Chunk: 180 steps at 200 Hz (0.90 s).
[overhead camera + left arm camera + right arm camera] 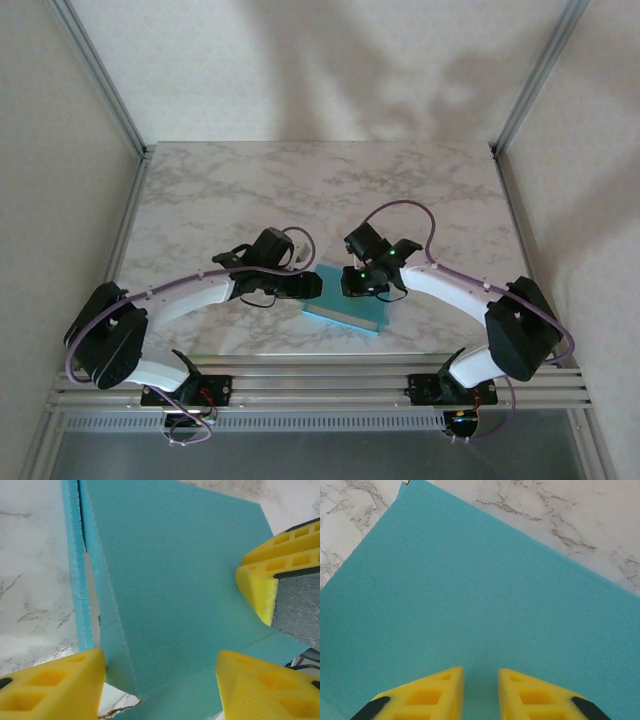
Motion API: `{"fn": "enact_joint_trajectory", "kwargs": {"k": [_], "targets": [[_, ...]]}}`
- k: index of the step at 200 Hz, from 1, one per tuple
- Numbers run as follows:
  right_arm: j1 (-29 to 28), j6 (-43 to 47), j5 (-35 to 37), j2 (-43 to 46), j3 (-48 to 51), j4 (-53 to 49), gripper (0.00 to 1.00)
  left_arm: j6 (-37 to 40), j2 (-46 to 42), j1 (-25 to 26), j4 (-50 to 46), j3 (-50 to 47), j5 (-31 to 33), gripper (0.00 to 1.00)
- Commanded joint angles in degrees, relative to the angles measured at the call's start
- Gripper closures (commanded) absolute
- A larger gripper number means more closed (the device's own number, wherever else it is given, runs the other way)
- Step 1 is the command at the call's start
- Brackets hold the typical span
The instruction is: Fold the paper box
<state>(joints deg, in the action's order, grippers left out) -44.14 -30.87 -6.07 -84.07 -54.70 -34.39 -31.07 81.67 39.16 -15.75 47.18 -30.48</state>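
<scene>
Paper box point(345, 308) sits part-folded on table point(300, 190), near edge, between arms. Thin light card, probably creases easily; best pinched at raised side flap point(75, 570). Left gripper point(308, 285) part open astride it. Right gripper point(356, 283) nearly closed over panel, grip unclear.

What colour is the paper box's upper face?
Turquoise-blue; the paper box shows best in the right wrist view.

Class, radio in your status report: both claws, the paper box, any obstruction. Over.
Left claw open, straddling raised flap. Right claw nearly shut, over flat panel. Paper box partly folded, turquoise face up. No obstruction seen.
</scene>
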Motion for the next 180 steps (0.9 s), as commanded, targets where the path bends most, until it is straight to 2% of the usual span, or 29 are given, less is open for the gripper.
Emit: {"fn": "enact_joint_trajectory", "kwargs": {"k": [1, 22, 44, 114, 129, 149, 180], "targets": [[-0.6, -0.3, 0.4, -0.9, 1.1, 0.6, 0.76, 1.5, 1.2, -0.7, -2.7, 1.8, -1.9, 0.4], [-0.8, -0.6, 0.2, -1.1, 1.2, 0.9, 0.76, 0.4, 2.4, -0.8, -1.2, 1.3, -4.0, 0.41], [-0.9, -0.8, 0.2, -1.2, 1.5, 1.2, 0.76, -0.6, 3.5, -0.8, -0.2, 1.0, -5.9, 0.49], [-2.0, -1.7, 0.1, -3.1, 2.2, 2.8, 0.78, -3.4, 5.9, -0.9, 4.8, -1.0, -9.9, 0.61], [-2.2, -1.7, 0.1, -3.4, 2.2, 3.0, 0.78, -4.0, 6.6, -0.9, 6.2, -1.5, -10.2, 0.66], [-2.6, -1.8, 0.3, -3.8, 2.2, 2.9, 0.78, -3.6, 7.3, -0.9, 5.8, -1.7, -9.2, 0.68], [-2.9, -1.6, 0.8, -4.3, 2.2, 2.8, 0.78, -0.2, 6.8, -1.0, -0.7, 0.8, -2.3, 0.7]]}}
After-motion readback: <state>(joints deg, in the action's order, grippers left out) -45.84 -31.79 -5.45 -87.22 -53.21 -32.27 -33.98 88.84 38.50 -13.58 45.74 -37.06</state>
